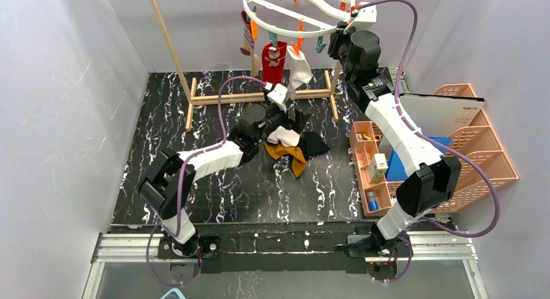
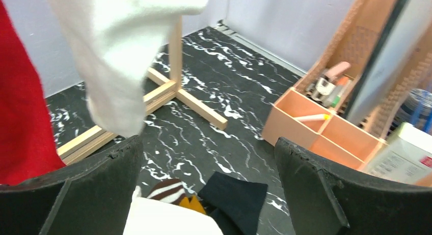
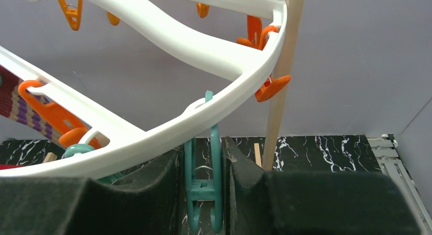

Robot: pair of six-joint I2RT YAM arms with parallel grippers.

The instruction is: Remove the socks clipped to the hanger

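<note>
The white ring hanger (image 1: 295, 13) (image 3: 168, 128) hangs at the back. Clipped to it are a striped sock (image 1: 246, 36), a red sock (image 1: 274, 61) (image 2: 20, 107) and a white sock (image 1: 299, 69) (image 2: 127, 56). Several loose socks lie in a pile (image 1: 288, 146) on the table: white (image 2: 168, 219), striped (image 2: 163, 190), mustard (image 2: 192, 204) and black (image 2: 237, 199). My left gripper (image 1: 283, 99) (image 2: 209, 168) is open over the pile, just under the hanging white sock and holding nothing. At the ring's right edge my right gripper (image 1: 334, 45) (image 3: 204, 179) is shut on a teal clothespin (image 3: 204, 189) that holds no sock.
The light wooden pole frame (image 1: 259, 96) (image 2: 176, 92) stands on the black marbled table. An orange basket organiser (image 1: 382, 176) (image 2: 326, 128) with small items sits at the right, a white board (image 1: 447, 114) behind it. Grey walls close in on three sides.
</note>
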